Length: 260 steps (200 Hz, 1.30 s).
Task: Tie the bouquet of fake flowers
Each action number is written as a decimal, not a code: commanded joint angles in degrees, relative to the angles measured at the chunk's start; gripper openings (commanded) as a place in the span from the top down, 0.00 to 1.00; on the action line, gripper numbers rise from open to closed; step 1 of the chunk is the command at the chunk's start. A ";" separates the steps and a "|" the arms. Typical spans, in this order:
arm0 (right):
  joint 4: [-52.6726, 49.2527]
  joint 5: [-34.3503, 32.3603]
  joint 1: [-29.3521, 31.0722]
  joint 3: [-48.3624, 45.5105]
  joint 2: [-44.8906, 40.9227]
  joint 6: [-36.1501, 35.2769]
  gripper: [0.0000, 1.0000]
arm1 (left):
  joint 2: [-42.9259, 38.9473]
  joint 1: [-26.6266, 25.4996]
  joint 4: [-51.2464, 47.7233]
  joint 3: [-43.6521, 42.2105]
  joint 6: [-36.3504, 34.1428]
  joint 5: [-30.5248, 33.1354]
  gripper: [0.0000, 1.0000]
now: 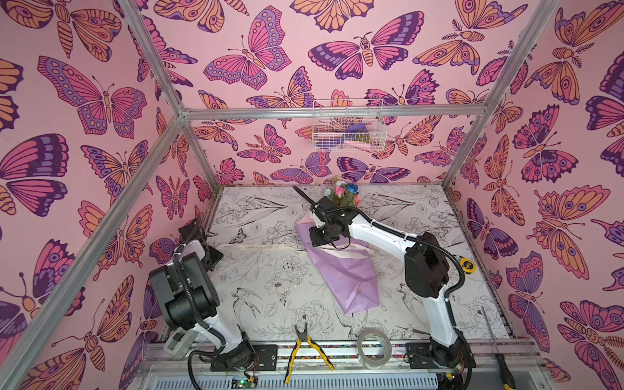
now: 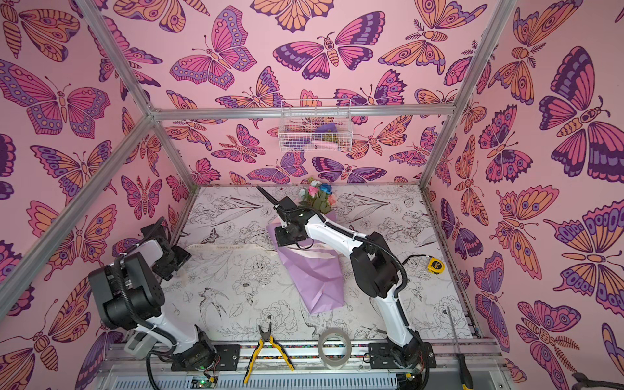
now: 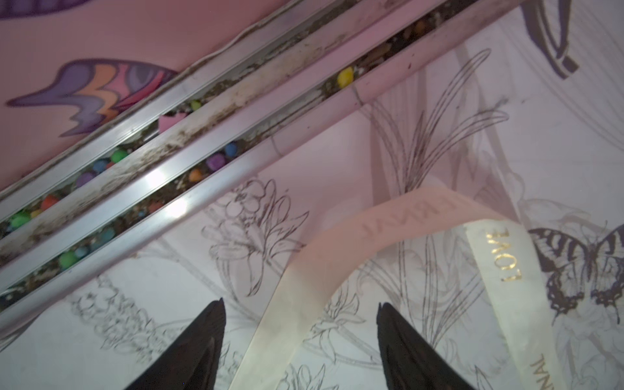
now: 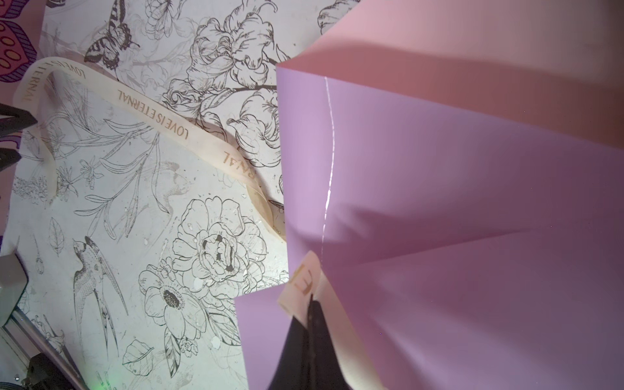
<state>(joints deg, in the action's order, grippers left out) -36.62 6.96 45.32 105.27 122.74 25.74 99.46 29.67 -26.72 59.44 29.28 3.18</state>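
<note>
One bouquet (image 1: 351,277) lies across the middle of the bench (image 1: 256,297), its lilac paper cone pointing at the near edge and its wide end at the far edge. At that end the fake flowers (image 1: 342,194) show four small heads: white, blue, pink and coral. One cream ribbon (image 1: 256,248) with gold lettering runs from the left edge over to the paper. Of the two grippers, the right gripper (image 4: 310,300) is clenched on the ribbon's end above the lilac paper. The left gripper (image 3: 300,301) stands released near the left edge, jaws apart, with the ribbon passing between them. Along the near edge lie one pair of yellow-handled pliers (image 1: 305,344), one tape roll (image 1: 374,347) and, by the near right corner, one screwdriver (image 1: 496,344). One yellow tape measure (image 1: 467,264) sits near the right edge, and one wire basket (image 1: 347,126) hangs on the back wall
</note>
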 commanded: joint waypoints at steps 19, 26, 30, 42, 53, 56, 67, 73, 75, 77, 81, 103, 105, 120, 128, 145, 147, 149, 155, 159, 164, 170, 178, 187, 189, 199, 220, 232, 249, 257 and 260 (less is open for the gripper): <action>-0.42 1.26 0.03 1.42 1.52 0.78 1.00 | 4.79 0.30 0.66 2.82 -1.84 -3.00 0.53; -0.44 1.28 -0.01 1.32 1.64 0.81 1.00 | 5.24 0.30 0.67 3.04 -2.21 -3.17 0.61; -0.40 1.26 0.02 1.41 1.72 0.83 1.00 | 5.52 0.30 0.55 3.12 -2.33 -3.33 0.67; -0.36 1.54 -0.02 1.34 1.94 0.83 1.00 | 5.33 0.30 0.68 2.92 -2.67 -5.13 0.84; -0.25 1.73 -0.05 1.42 2.21 0.89 1.00 | 4.42 0.30 1.17 2.47 -3.41 -8.35 1.00; -0.29 1.79 -0.03 1.42 2.20 0.89 1.00 | 3.96 0.30 1.29 2.31 -3.58 -9.37 1.00; -0.24 2.00 -0.01 1.58 2.45 0.81 1.00 | 1.54 0.22 1.86 1.32 -4.43 -14.67 1.00; -0.26 2.03 -0.06 1.63 2.51 0.81 1.00 | -0.40 0.13 2.39 0.41 -4.49 -17.76 1.00; -0.28 2.08 -0.08 1.67 2.53 0.74 1.00 | -1.18 0.06 2.64 0.06 -4.43 -18.82 1.00; -0.22 1.96 -0.06 1.69 2.56 0.72 1.00 | -1.92 -0.02 2.99 -0.36 -4.41 -19.94 1.00; -0.27 1.99 -0.07 1.73 2.61 0.64 1.00 | -3.65 -0.21 3.47 -1.19 -4.14 -21.73 1.00; -0.38 2.52 -0.87 2.31 3.00 0.63 1.00 | -15.46 -3.68 5.79 -6.07 -2.13 -30.26 1.00; -0.38 2.68 -0.96 2.37 3.03 0.63 1.00 | -16.67 -3.99 5.86 -6.44 -1.95 -30.76 1.00; -0.91 3.77 -1.99 2.95 3.29 0.48 1.00 | -25.53 -9.00 6.36 -8.60 -0.10 -33.32 1.00; -1.31 4.27 -2.61 3.28 3.30 0.14 1.00 | -31.22 -12.09 6.83 -9.46 0.90 -34.09 1.00; -2.65 4.82 -3.71 3.42 2.68 -0.87 1.00 | -39.11 -18.03 7.05 -10.39 2.93 -35.67 1.00; -2.68 4.91 -3.85 3.37 2.51 -1.02 1.00 | -39.86 -18.72 6.99 -10.40 3.27 -35.98 1.00; -2.78 5.01 -3.91 3.30 2.37 -1.08 1.00 | -40.59 -19.13 7.02 -10.46 3.65 -36.34 1.00; -2.80 5.27 -4.34 2.87 1.83 -1.30 1.00 | -42.64 -20.99 7.03 -10.41 4.48 -37.54 1.00; -2.77 5.40 -4.51 2.54 1.37 -1.38 1.00 | -43.80 -22.34 7.03 -10.32 5.17 -38.26 1.00; -2.56 5.64 -4.90 2.04 0.88 -1.47 1.00 | -45.05 -23.75 7.01 -10.35 5.87 -39.10 1.00; -2.24 6.14 -5.21 1.36 0.23 -1.56 1.00 | -46.44 -25.83 7.03 -10.23 6.70 -39.88 1.00; -1.52 6.96 -5.76 0.36 -0.52 -1.57 1.00 | -47.70 -28.59 7.04 -9.83 7.59 -40.71 1.00; -0.92 7.90 -6.28 -0.52 -1.11 -1.48 1.00 | -48.51 -31.90 7.02 -9.08 8.13 -41.05 1.00; -0.91 8.24 -6.45 -0.75 -1.25 -1.43 1.00 | -48.62 -32.38 7.03 -8.84 8.26 -41.06 1.00; -0.45 9.29 -7.02 -1.23 -1.52 -1.39 1.00 | -48.40 -37.01 7.08 -7.56 8.72 -40.46 1.00; 0.15 10.95 -7.68 -1.95 -1.57 -0.92 1.00 | -45.61 -48.57 7.77 -3.64 7.37 -35.66 1.00; 0.66 11.80 -7.66 -2.33 -1.54 -0.56 1.00 | -42.41 -55.48 9.01 -0.60 5.35 -33.80 1.00; 1.31 12.96 -7.79 -2.66 -1.31 -0.23 1.00 | -36.63 -63.22 11.67 3.48 2.67 -32.31 1.00; 1.46 13.58 -7.79 -2.77 -1.20 -0.01 1.00 | -33.72 -66.23 13.45 5.15 2.00 -32.19 1.00; 1.62 13.82 -7.79 -2.83 -1.12 0.03 1.00 | -32.59 -67.22 14.00 5.76 1.74 -32.34 1.00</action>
<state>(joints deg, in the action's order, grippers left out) -36.12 17.58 37.54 102.91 123.63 25.56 60.62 -30.87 -17.63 60.82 34.65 -31.53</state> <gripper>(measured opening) 0.047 0.041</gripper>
